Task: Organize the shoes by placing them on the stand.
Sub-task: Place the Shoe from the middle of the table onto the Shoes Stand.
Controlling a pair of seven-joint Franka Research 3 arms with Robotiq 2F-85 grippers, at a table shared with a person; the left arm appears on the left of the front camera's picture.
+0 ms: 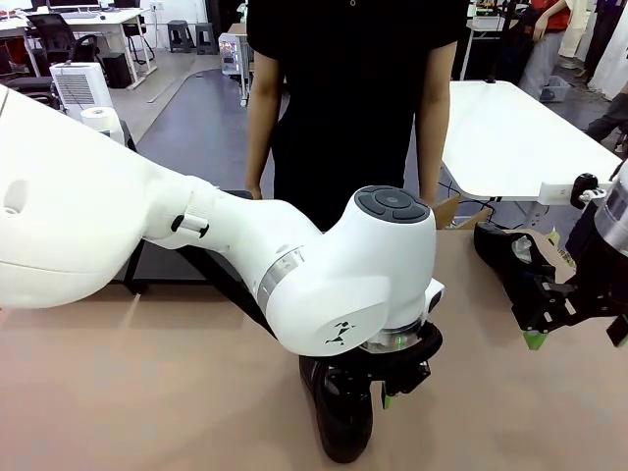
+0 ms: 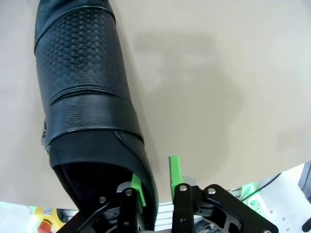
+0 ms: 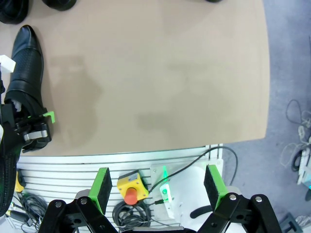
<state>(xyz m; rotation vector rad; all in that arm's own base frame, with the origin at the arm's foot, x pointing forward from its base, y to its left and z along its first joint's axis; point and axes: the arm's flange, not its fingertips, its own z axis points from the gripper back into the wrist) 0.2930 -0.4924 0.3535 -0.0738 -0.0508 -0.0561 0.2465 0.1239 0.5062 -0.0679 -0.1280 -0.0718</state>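
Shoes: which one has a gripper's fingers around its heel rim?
The near shoe, at the table's front edge: the left gripper straddles its heel wall. The far shoe, by the right gripper, has none.

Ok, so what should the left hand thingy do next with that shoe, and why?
Probably close the left gripper fully on the shoe before lifting. One green pad sits inside the heel opening, the other just outside the heel wall, with a thin gap showing, so the shoe does not look pinched yet.
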